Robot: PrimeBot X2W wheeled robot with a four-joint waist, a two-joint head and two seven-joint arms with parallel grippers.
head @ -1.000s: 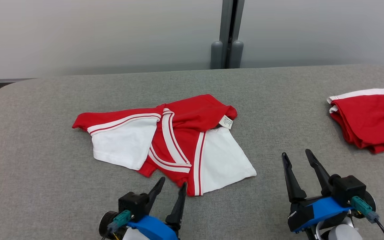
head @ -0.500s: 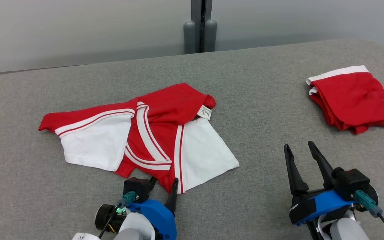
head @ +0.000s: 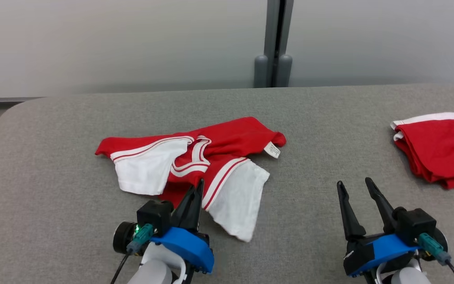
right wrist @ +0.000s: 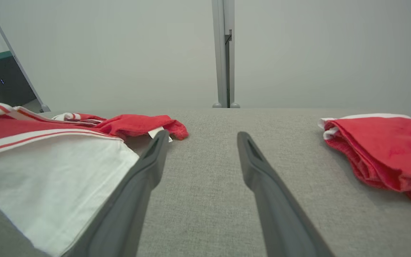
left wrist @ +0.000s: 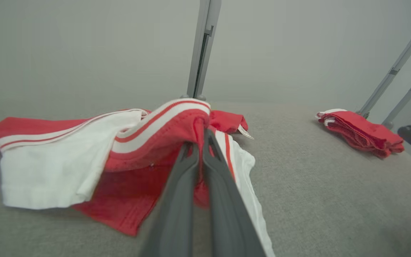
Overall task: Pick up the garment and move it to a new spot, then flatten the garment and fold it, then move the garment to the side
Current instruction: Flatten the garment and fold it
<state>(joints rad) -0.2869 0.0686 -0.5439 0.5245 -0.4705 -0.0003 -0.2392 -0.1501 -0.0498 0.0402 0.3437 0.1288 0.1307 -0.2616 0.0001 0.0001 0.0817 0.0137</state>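
Garment (head: pixel 195 157), red with white panels and red-and-white striped bands, lies crumpled on the left-middle part of the grey bench (head: pixel 309 114), with a small white label (head: pixel 272 150) showing at its far right edge. Its near red edge is bunched and raised where the left claw (head: pixel 197 187) pinches it, fingers pressed together on the cloth. The right claw (head: pixel 354 182) hovers spread over bare bench, well apart from it. A folded red cloth (head: pixel 440 148) with a white edge lies at the bench's far right.
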